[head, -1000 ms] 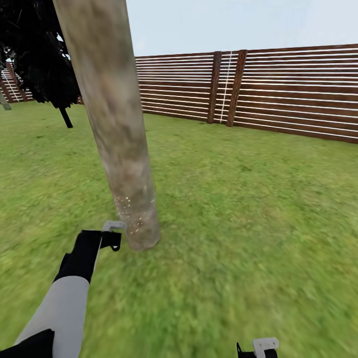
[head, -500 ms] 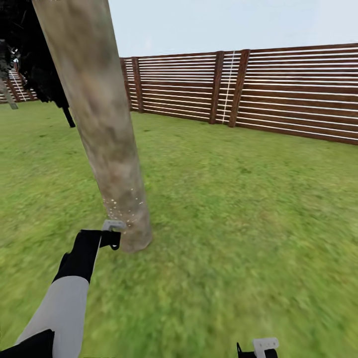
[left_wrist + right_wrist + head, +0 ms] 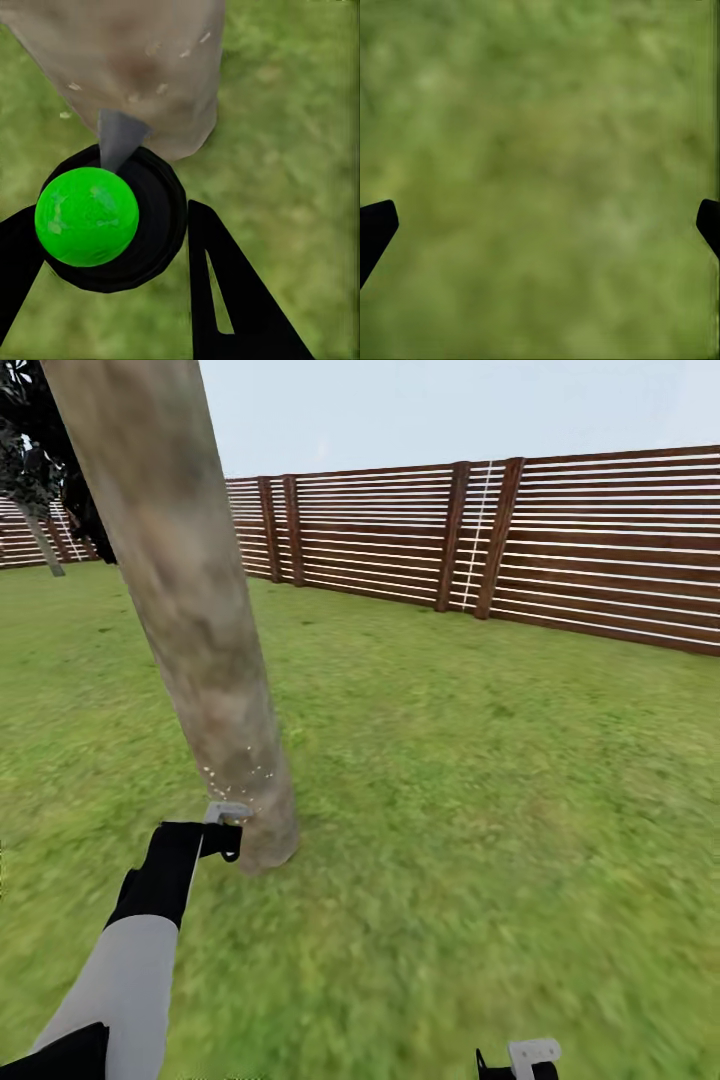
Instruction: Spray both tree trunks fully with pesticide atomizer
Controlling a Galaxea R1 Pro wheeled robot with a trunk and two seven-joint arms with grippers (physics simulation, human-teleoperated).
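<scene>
**Spraying the foot of the first trunk**

The left gripper (image 3: 112,247) has its two black fingers closed around the pesticide atomizer (image 3: 112,225) — a black body with a bright green cap, its grey nozzle aimed at the tree trunk (image 3: 200,630) just ahead. In the head view the left arm reaches low over the grass (image 3: 480,760), the gripper's pale bracket almost touching the base of the trunk, where a scatter of pale specks marks the bark. The step in hand looks like spraying this trunk; only its lowest part carries specks, so coverage seems far from complete. The next move likely calls for raising the nozzle up the trunk and working round it, keeping it close without bumping the bark.

The right gripper (image 3: 540,225) hangs over bare grass with its fingertips spread wide, holding nothing.

The wooden fence (image 3: 560,540) rings the lawn — no labels or writing can be read anywhere.
</scene>
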